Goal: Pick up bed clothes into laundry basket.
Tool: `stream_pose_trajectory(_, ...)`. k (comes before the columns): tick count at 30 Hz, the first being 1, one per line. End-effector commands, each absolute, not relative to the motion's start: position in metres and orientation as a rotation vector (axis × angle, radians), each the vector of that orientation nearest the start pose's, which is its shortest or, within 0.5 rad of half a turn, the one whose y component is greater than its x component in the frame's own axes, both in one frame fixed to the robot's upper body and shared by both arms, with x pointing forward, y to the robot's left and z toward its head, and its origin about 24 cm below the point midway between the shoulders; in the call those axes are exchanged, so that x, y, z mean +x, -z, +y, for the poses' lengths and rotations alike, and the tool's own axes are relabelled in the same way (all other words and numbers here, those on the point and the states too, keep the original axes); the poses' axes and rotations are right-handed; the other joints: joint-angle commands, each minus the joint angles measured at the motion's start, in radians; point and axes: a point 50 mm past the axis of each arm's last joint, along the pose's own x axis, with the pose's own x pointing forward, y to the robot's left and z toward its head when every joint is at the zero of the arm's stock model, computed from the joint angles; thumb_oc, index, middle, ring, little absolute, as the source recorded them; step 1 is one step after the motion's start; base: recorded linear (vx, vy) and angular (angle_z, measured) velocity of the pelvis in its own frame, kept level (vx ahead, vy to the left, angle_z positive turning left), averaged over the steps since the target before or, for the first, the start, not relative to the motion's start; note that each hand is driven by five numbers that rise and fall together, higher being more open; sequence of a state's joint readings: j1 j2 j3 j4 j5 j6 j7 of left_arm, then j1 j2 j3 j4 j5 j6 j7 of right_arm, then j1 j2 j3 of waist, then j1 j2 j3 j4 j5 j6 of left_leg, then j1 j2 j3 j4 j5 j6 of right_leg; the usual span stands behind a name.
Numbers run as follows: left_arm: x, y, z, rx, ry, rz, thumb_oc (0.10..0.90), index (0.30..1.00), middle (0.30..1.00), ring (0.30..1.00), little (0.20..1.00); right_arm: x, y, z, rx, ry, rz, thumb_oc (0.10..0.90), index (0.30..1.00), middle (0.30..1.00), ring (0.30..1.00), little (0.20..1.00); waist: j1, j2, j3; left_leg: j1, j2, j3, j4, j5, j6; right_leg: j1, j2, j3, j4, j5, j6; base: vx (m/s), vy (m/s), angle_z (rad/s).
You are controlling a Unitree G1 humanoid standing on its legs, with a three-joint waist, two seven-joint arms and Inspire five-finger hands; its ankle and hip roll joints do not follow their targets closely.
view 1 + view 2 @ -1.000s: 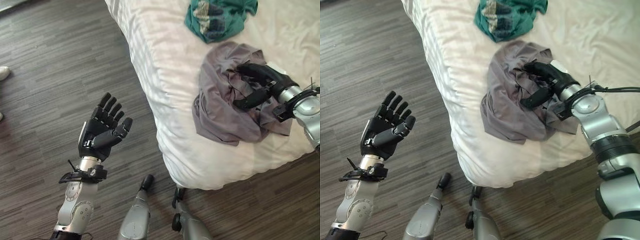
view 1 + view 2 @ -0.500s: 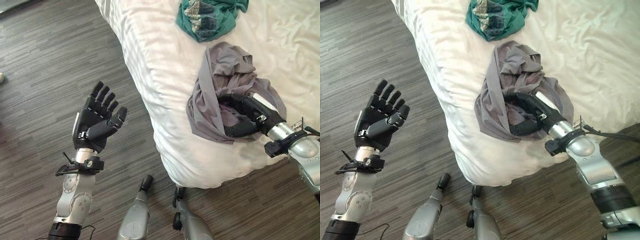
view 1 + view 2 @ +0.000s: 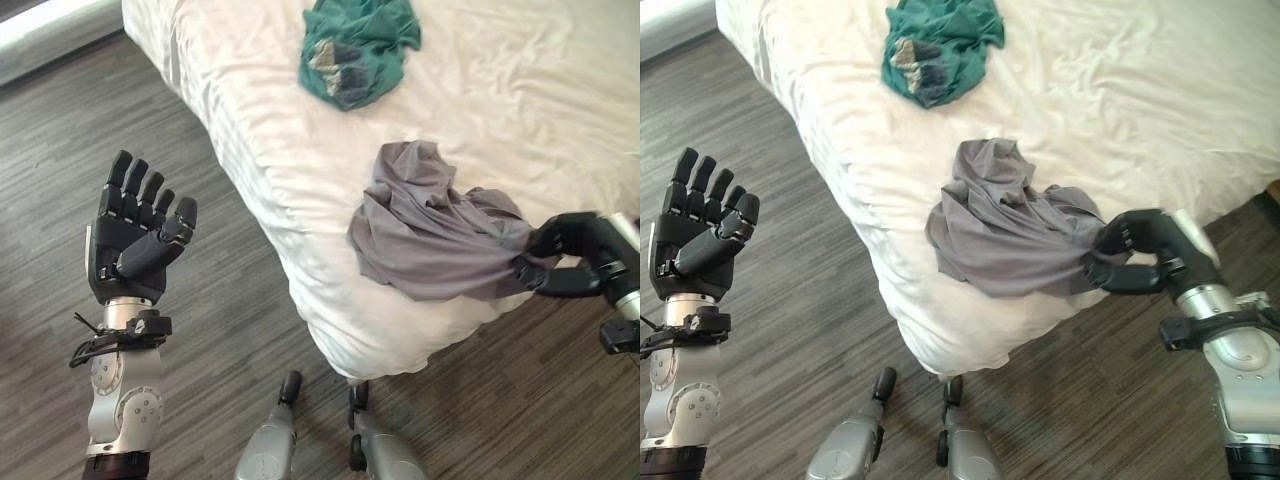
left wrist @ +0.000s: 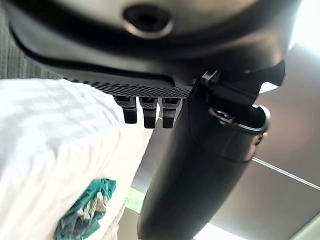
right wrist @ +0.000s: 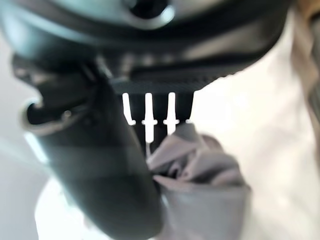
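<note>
- Right robot hand (image 3: 1145,255) sits at the near right corner of the bed, its dark fingers and thumb curled round a bunched end of the crumpled grey cloth garment (image 3: 1000,230); in the right wrist view the cloth (image 5: 200,175) bulges out past the thumb, and the part inside the grip is hidden.
- Left robot hand (image 3: 135,235) is raised over the dark wood-plank floor (image 3: 60,150), well apart from the bed, palm showing, fingers straight and spread, holding nothing.
- That grey garment lies on the white rumpled bed sheet (image 3: 1140,100) just inside the bed's near edge, drawn out toward the right hand; how much of it hangs over the edge cannot be told.
- Bed's near corner bulges outward between the two arms; its left side runs diagonally away, with open floor all along it on the left hand's side.
- Farther up the bed, near that left edge and well apart from the grey garment, lies a crumpled teal cloth garment (image 3: 360,45) with a pale patterned patch; what the patch is cannot be made out. It also shows small in the left wrist view (image 4: 85,215).
- White sheet between the two garments is bare, and the bed's far and right sides are cut off by the frame.
</note>
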State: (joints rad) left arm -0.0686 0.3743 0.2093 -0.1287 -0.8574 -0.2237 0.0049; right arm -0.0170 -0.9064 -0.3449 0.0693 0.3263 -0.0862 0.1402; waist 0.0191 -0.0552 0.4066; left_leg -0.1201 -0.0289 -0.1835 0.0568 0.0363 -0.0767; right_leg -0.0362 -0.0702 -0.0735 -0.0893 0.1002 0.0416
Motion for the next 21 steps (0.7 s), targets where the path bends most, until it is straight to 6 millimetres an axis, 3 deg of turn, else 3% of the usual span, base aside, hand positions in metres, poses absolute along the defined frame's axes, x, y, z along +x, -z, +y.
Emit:
stream_pose_trajectory(1, 0.236, -0.182, 0.266, -0.372, -0.108, -0.761, 0.800, 0.900, 0.900, 0.900, 0.900, 0.235, -0.229, -0.354, -0.495, 0.312, -0.524, 0.400, 0.300, 0.300, 0.300, 0.300, -0.020, -0.042, -0.141, -0.014, 0.123, 0.252, 0.142, -0.022, -0.026, 0.038, -0.025, 0.024, 0.115, -0.182, 0.042, 0.03, 0.183, 0.46)
stream_pose_trajectory(2, 0.235, -0.188, 0.272, -0.336, -0.141, -0.784, 0.800, 0.900, 0.900, 0.900, 0.900, 0.236, -0.235, -0.347, -0.450, 0.315, -0.583, 0.400, 0.300, 0.300, 0.300, 0.300, -0.023, -0.039, -0.148, 0.006, 0.204, 0.231, 0.173, 0.020, -0.041, 0.049, -0.034, 0.056, 0.130, -0.193, 0.052, 0.08, 0.206, 0.31)
stream_pose_trajectory(4, 0.234, -0.200, 0.277, -0.309, -0.160, -0.824, 0.800, 0.900, 0.900, 0.900, 0.900, 0.230, -0.237, -0.348, -0.454, 0.319, -0.586, 0.400, 0.300, 0.300, 0.300, 0.300, -0.032, -0.031, -0.169, 0.040, 0.284, 0.166, 0.114, 0.065, -0.065, 0.044, -0.044, 0.083, 0.152, -0.209, 0.072, 0.12, 0.205, -0.66)
stream_pose_trajectory(5, 0.234, -0.200, 0.277, -0.309, -0.160, -0.823, 0.800, 0.900, 0.900, 0.900, 0.900, 0.230, -0.237, -0.348, -0.454, 0.320, -0.586, 0.400, 0.300, 0.300, 0.300, 0.300, -0.031, -0.031, -0.169, 0.043, 0.285, 0.166, 0.111, 0.067, -0.066, 0.044, -0.043, 0.083, 0.153, -0.209, 0.072, 0.17, 0.255, -0.78)
stream_pose_trajectory(6, 0.234, -0.208, 0.281, -0.278, -0.174, -0.854, 0.800, 0.900, 0.900, 0.900, 0.900, 0.225, -0.236, -0.352, -0.431, 0.336, -0.593, 0.400, 0.300, 0.300, 0.300, 0.300, -0.042, -0.026, -0.190, 0.051, 0.355, 0.149, 0.064, 0.092, -0.079, 0.053, -0.071, 0.089, 0.171, -0.225, 0.097, 0.14, 0.308, -0.31)
stream_pose_trajectory(7, 0.234, -0.215, 0.283, -0.258, -0.180, -0.878, 0.800, 0.900, 0.900, 0.900, 0.900, 0.220, -0.237, -0.354, -0.438, 0.347, -0.597, 0.400, 0.300, 0.300, 0.300, 0.300, -0.046, -0.019, -0.197, 0.042, 0.394, 0.151, 0.022, 0.127, -0.088, 0.058, -0.089, 0.083, 0.188, -0.238, 0.110, 0.23, 0.439, -0.08)
stream_pose_trajectory(10, 0.238, -0.234, 0.283, -0.224, -0.165, -0.935, 0.800, 0.900, 0.900, 0.900, 0.900, 0.206, -0.241, -0.362, -0.453, 0.428, -0.625, 0.400, 0.300, 0.300, 0.300, 0.300, -0.049, -0.007, -0.208, -0.009, 0.451, 0.148, -0.040, 0.166, -0.123, 0.103, -0.148, 0.075, 0.202, -0.276, 0.143, 0.18, 0.348, -0.02)
stream_pose_trajectory(11, 0.239, -0.235, 0.282, -0.224, -0.161, -0.937, 0.800, 0.900, 0.900, 0.900, 0.900, 0.205, -0.240, -0.363, -0.453, 0.435, -0.626, 0.400, 0.300, 0.300, 0.300, 0.300, -0.047, -0.007, -0.206, -0.016, 0.451, 0.142, -0.042, 0.177, -0.123, 0.099, -0.147, 0.073, 0.202, -0.269, 0.144, 0.28, 0.463, -0.03)
stream_pose_trajectory(12, 0.239, -0.242, 0.287, -0.190, -0.170, -0.954, 0.800, 0.900, 0.900, 0.900, 0.900, 0.201, -0.242, -0.365, -0.455, 0.472, -0.641, 0.400, 0.300, 0.300, 0.300, 0.300, -0.039, 0.005, -0.223, -0.036, 0.445, 0.085, -0.050, 0.162, -0.148, 0.121, -0.187, 0.092, 0.189, -0.265, 0.168, 0.25, 0.452, -0.05)
stream_pose_trajectory(13, 0.238, -0.240, 0.291, -0.151, -0.199, -0.942, 0.800, 0.900, 0.900, 0.900, 0.900, 0.202, -0.242, -0.368, -0.456, 0.505, -0.656, 0.400, 0.300, 0.300, 0.300, 0.300, -0.028, 0.002, -0.233, -0.037, 0.425, 0.031, -0.007, 0.121, -0.161, 0.125, -0.218, 0.113, 0.183, -0.247, 0.173, 0.37, 0.627, -0.03)
stream_pose_trajectory(14, 0.237, -0.241, 0.292, -0.164, -0.193, -0.944, 0.800, 0.900, 0.900, 0.900, 0.900, 0.202, -0.237, -0.368, -0.439, 0.502, -0.634, 0.400, 0.300, 0.300, 0.300, 0.300, -0.029, 0.000, -0.242, -0.057, 0.401, 0.011, 0.053, 0.072, -0.164, 0.141, -0.256, 0.127, 0.177, -0.228, 0.186, 0.18, 0.325, -0.06)
stream_pose_trajectory(15, 0.237, -0.241, 0.292, -0.164, -0.191, -0.943, 0.800, 0.900, 0.900, 0.900, 0.900, 0.202, -0.237, -0.368, -0.438, 0.503, -0.632, 0.400, 0.300, 0.300, 0.300, 0.300, -0.031, -0.005, -0.244, -0.070, 0.391, 0.008, 0.076, 0.059, -0.161, 0.144, -0.263, 0.124, 0.170, -0.226, 0.190, 0.30, 0.620, -0.14)
stream_pose_trajectory(16, 0.242, -0.241, 0.287, -0.215, -0.164, -0.946, 0.800, 0.900, 0.900, 0.900, 0.900, 0.200, -0.227, -0.370, -0.367, 0.537, -0.635, 0.400, 0.300, 0.300, 0.300, 0.300, -0.056, -0.006, -0.260, -0.078, 0.341, 0.061, 0.119, -0.022, -0.148, 0.139, -0.336, 0.133, 0.189, -0.095, 0.205, 0.23, 0.452, -0.07)
stream_pose_trajectory(17, 0.242, -0.241, 0.287, -0.214, -0.163, -0.945, 0.800, 0.900, 0.900, 0.900, 0.900, 0.200, -0.226, -0.370, -0.366, 0.538, -0.634, 0.400, 0.300, 0.300, 0.300, 0.300, -0.049, -0.015, -0.263, -0.078, 0.333, 0.072, 0.130, -0.034, -0.145, 0.139, -0.347, 0.139, 0.182, -0.095, 0.209, 0.23, 0.593, -0.03)
stream_pose_trajectory(18, 0.243, -0.242, 0.282, -0.179, -0.148, -0.940, 0.800, 0.900, 0.900, 0.900, 0.900, 0.204, -0.223, -0.365, -0.352, 0.536, -0.639, 0.400, 0.300, 0.300, 0.300, 0.300, -0.050, -0.018, -0.255, -0.069, 0.303, 0.092, 0.136, -0.063, -0.120, 0.087, -0.364, 0.163, 0.215, 0.006, 0.184, 0.02, 0.524, -0.15)
stream_pose_trajectory(19, 0.243, -0.246, 0.283, -0.113, -0.144, -0.934, 0.800, 0.900, 0.900, 0.900, 0.900, 0.211, -0.216, -0.354, -0.338, 0.507, -0.632, 0.400, 0.300, 0.300, 0.300, 0.300, -0.053, -0.010, -0.241, -0.053, 0.274, 0.138, 0.124, -0.082, -0.082, 0.001, -0.381, 0.123, 0.247, 0.150, 0.158, 0.00, 0.772, -0.27)
stream_pose_trajectory(20, 0.243, -0.244, 0.289, -0.111, -0.166, -0.920, 0.800, 0.900, 0.900, 0.900, 0.900, 0.216, -0.214, -0.347, -0.320, 0.480, -0.644, 0.400, 0.300, 0.300, 0.300, 0.300, -0.044, 0.008, -0.233, -0.029, 0.265, 0.177, 0.109, -0.099, -0.067, -0.031, -0.399, 0.042, 0.268, 0.175, 0.159, -0.02, 0.625, -0.77)
stream_pose_trajectory(21, 0.243, -0.245, 0.291, -0.110, -0.168, -0.923, 0.800, 0.900, 0.900, 0.900, 0.900, 0.217, -0.214, -0.346, -0.318, 0.478, -0.646, 0.400, 0.300, 0.300, 0.300, 0.300, -0.046, 0.003, -0.233, -0.030, 0.261, 0.180, 0.103, -0.090, -0.064, -0.035, -0.402, 0.045, 0.263, 0.184, 0.159, -0.02, 0.265, -0.76)
